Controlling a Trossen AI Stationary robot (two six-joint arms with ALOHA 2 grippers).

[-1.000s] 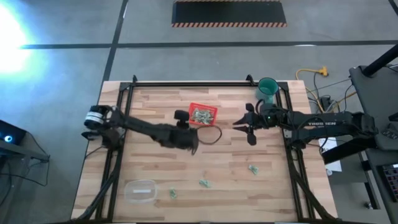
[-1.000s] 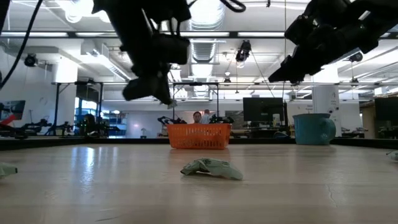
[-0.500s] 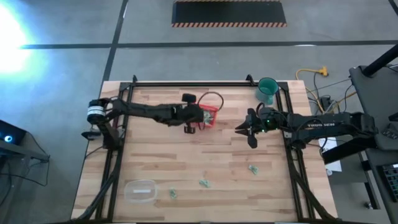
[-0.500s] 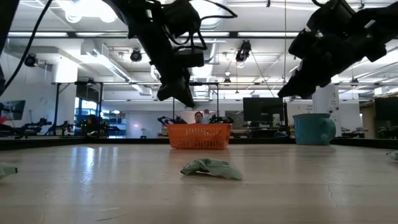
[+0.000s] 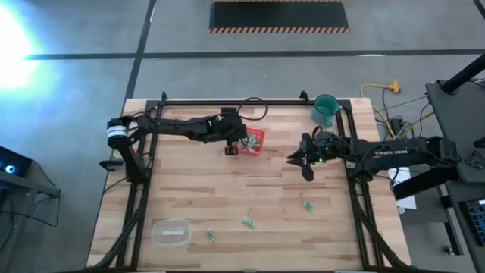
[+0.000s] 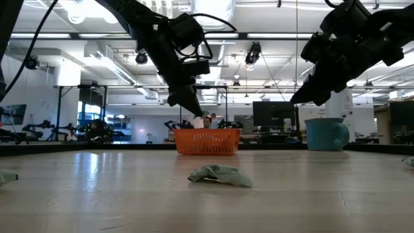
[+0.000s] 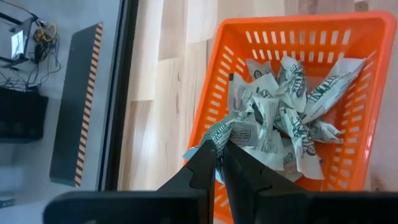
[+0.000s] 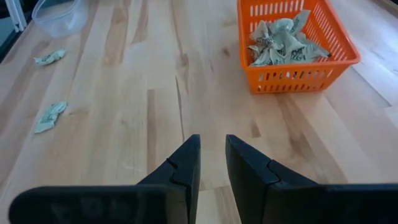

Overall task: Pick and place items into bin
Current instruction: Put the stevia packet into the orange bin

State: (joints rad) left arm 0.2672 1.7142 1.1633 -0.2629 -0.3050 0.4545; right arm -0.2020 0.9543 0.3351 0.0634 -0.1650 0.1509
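The bin is a small red-orange tray with slotted walls near the table's far edge, with several pale-green and white wrappers piled inside. Three more wrappers lie flat on the near half of the table; one shows in the low view. My left gripper hangs above the tray's left rim, shut on a wrapper. My right gripper hovers right of the tray, narrowly open and empty. My left gripper pinches one crumpled wrapper between its two fingertips, coming from above and pointing down. The wrapper is lifted clear and sits over the tray's left wall, beside the pile.
A teal cup stands at the far right corner. A clear rounded container sits at the near left. Bare wood lies between the tray and the loose wrappers. A black frame runs along the table's edges.
My left gripper has swung from the table's middle toward the far edge and now hangs over the tray's left rim, turning as it went. My right gripper has barely moved. The loose wrappers on the table lie where they were.
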